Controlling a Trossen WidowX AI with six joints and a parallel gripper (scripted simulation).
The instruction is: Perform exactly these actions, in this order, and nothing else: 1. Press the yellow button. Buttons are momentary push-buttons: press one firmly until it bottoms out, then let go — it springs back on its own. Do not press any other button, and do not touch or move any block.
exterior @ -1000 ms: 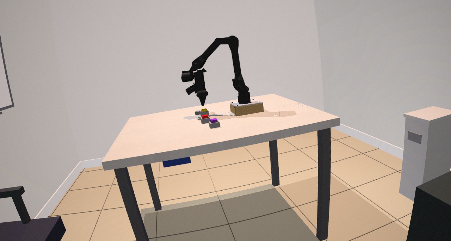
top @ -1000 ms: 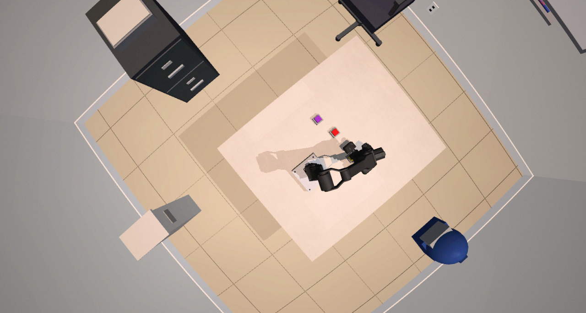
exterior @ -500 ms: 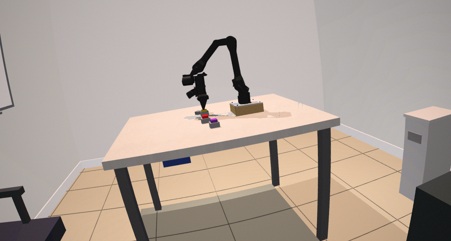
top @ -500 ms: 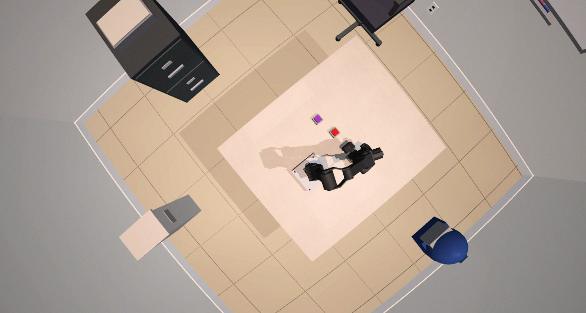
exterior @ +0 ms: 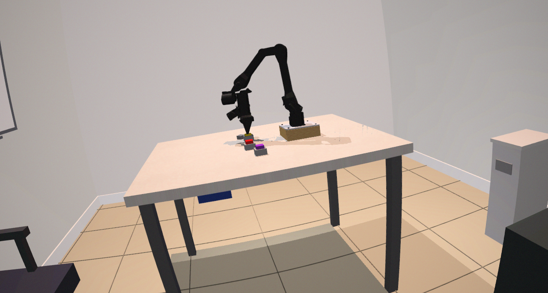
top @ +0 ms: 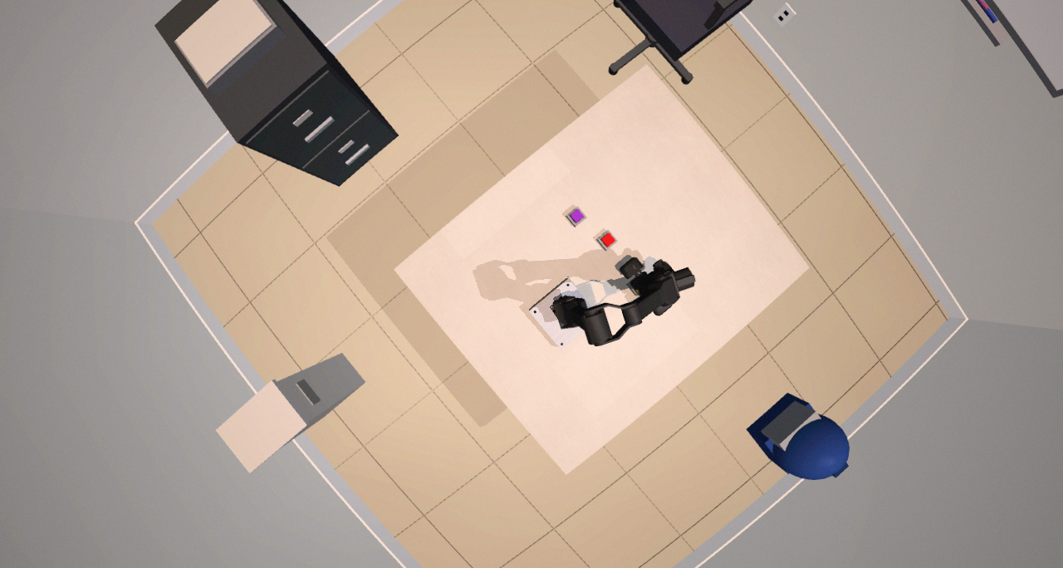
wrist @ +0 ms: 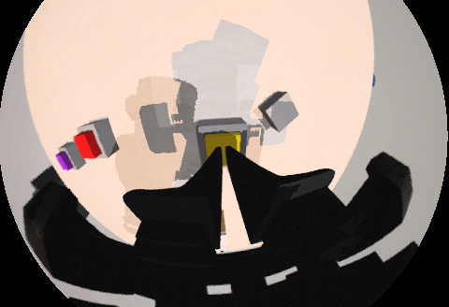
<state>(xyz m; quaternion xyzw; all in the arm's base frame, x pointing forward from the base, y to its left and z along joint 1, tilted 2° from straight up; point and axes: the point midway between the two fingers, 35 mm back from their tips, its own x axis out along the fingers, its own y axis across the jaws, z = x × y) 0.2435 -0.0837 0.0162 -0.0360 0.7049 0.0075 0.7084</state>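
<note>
The yellow button [exterior: 247, 135] [wrist: 223, 138] sits in a grey housing on the table [top: 535, 416] [exterior: 191, 164] [wrist: 187, 2]. My gripper [top: 639, 282] [exterior: 248, 131] [wrist: 224, 150] is shut and empty. It points straight down, and its joined tips rest at the yellow cap's top. In the overhead view the arm hides this button. I cannot tell how far the cap is pushed in. The red button [top: 608, 240] [exterior: 248, 141] [wrist: 88, 145] and the purple button [top: 575, 215] [exterior: 259, 146] [wrist: 64, 160] stand in a row beside it, clear of the fingers.
A small grey block [wrist: 279, 111] lies just right of the yellow button's housing, and only my gripper's shadow just left of it. The arm's wooden base [exterior: 300, 132] stands further back on the table.
</note>
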